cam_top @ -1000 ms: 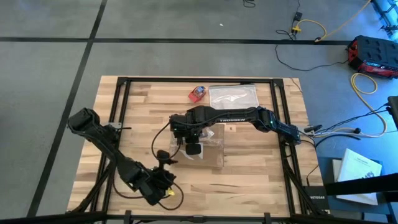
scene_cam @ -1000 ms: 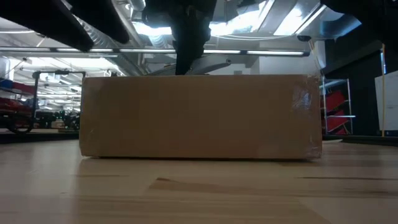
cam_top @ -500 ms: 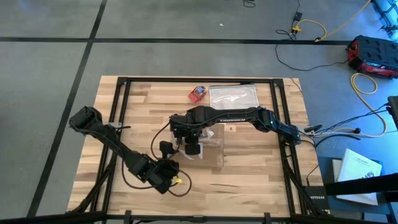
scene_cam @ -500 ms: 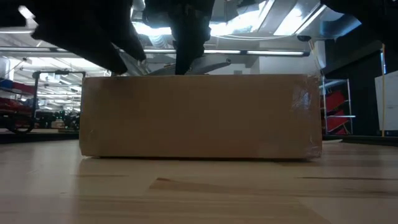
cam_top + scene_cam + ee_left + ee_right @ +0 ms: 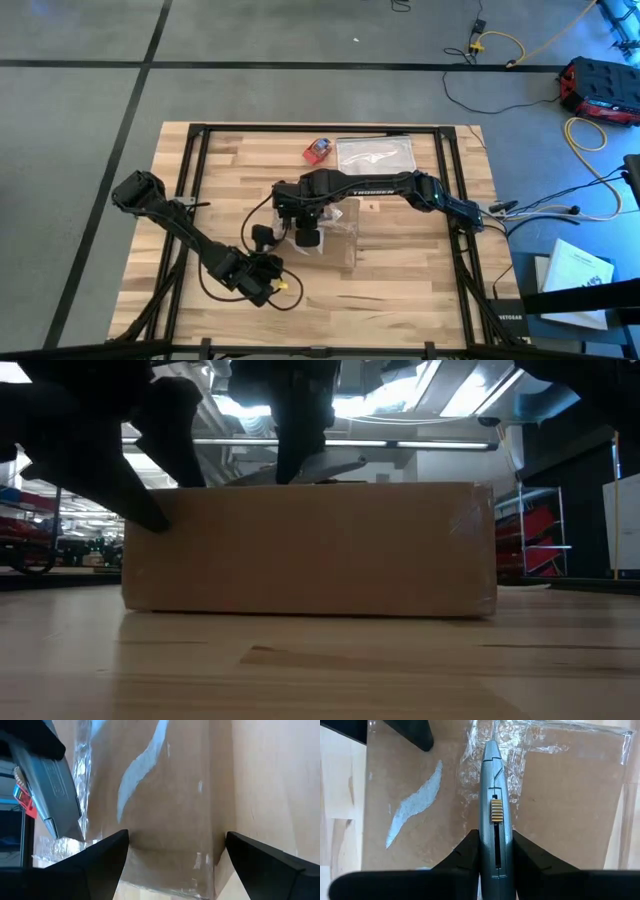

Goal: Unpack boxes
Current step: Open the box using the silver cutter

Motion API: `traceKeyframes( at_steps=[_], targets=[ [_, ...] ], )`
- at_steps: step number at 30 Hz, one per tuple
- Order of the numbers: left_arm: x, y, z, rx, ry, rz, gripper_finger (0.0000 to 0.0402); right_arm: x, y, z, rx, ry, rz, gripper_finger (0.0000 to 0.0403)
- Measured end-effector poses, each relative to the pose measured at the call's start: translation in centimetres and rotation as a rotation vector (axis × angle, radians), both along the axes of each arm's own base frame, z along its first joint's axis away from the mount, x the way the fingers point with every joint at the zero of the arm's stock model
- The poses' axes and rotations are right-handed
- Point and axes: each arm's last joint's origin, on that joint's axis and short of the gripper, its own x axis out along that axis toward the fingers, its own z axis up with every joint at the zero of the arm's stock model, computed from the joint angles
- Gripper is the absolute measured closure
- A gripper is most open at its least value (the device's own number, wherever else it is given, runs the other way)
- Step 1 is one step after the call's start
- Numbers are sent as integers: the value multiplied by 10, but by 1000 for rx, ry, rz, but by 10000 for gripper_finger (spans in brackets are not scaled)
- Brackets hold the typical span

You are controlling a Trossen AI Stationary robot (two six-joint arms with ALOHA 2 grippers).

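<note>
right gripper (image 5: pixel 495 865) clamps utility knife (image 5: pixel 494 805) over box (image 5: pixel 310 550) | left gripper (image 5: pixel 172 855) spread at box end, visible from wrist, high and low views

My table (image 5: pixel 400 290) is a light wood butcher-block top with a black frame running around it. The cardboard box (image 5: pixel 335 235) sits flat on it, roughly in the middle. Past the box, toward the far edge, there's a clear silvery plastic bag (image 5: pixel 375 155) lying flat, and just beside the bag a small red-and-blue thing (image 5: pixel 318 150). Both are well apart from the box.
</note>
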Motion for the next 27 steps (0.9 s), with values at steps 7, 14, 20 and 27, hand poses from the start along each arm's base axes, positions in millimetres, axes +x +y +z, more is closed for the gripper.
traceKeyframes(
  at_steps=[7, 14, 20, 27],
  targets=[
    [2, -1, 0, -18, -25, 5, 80, 0, 0, 0, 0, 3, 1, 340],
    [5, 1, -3, -31, -20, 15, 80, -1, 1, 0, 8, 7, -19, 340],
    [6, 2, -3, -34, -13, 16, 83, -1, 1, 0, 13, 9, -21, 340],
    [6, 3, -3, -56, -16, 36, 115, -1, 1, 0, 28, 11, -27, 340]
  ],
)
